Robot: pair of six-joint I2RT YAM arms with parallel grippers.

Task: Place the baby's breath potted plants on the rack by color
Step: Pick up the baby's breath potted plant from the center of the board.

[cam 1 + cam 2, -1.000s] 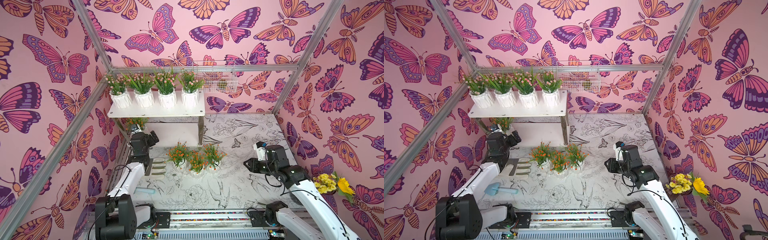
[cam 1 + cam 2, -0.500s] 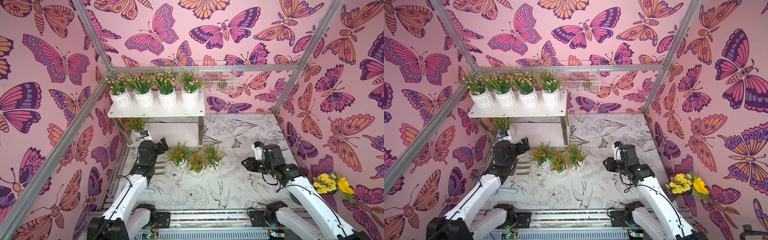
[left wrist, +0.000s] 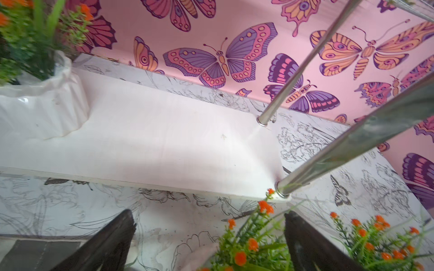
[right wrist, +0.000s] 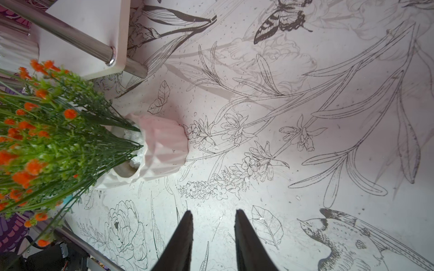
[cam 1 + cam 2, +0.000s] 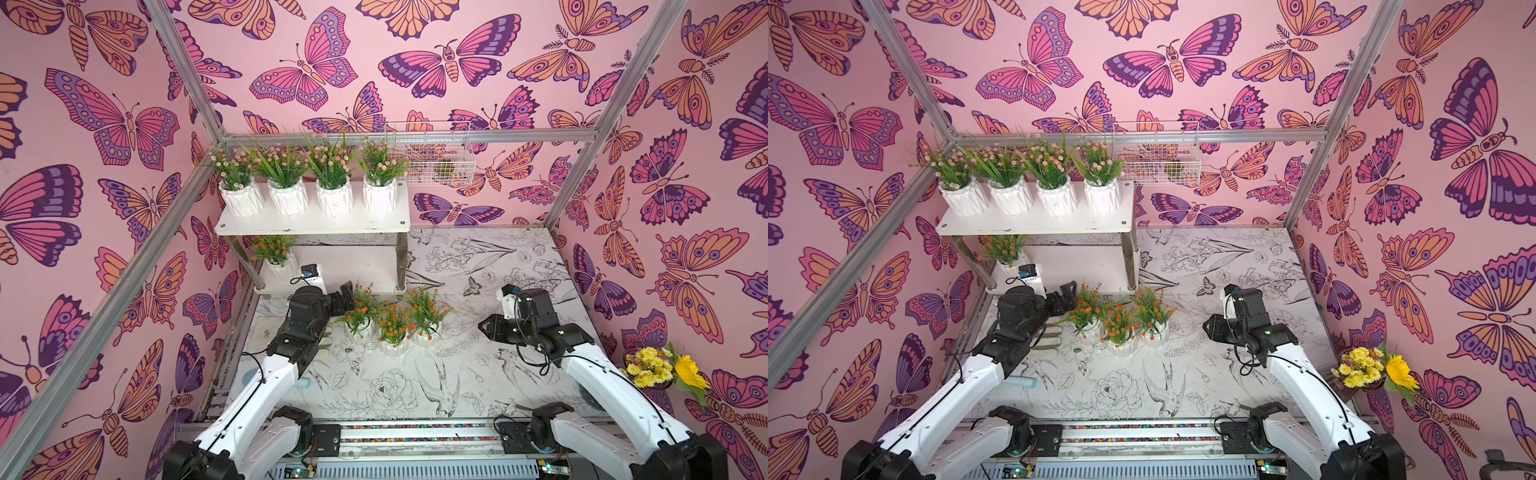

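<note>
Four pink-bloomed sprays in white ribbed pots (image 5: pixel 334 197) stand upright, lined along the top board of the white two-tier rack (image 5: pixel 316 223). One orange-bloomed potted spray (image 5: pixel 272 249) sits below, left end. Three more orange ones (image 5: pixel 392 328) cluster upright on the sketch-printed desk (image 5: pixel 415 386). The left fingers (image 3: pixel 112 237) gape wide beside the nearest, while the right fingers (image 4: pixel 178 239), narrowly apart, hold nothing.

Readable text, labels, brands, numbers, signs: none.

Entry 1. White camera housing (image 5: pixel 312 277) on the wrist of the left arm (image 5: pixel 266 378), near the front left corner of the rack's lower board. It carries one short line of dark print on its upper face, seen in both top views and too small to make out. A small blue tab (image 5: pixel 309 273) sits just above the print, its marking unreadable.
</note>
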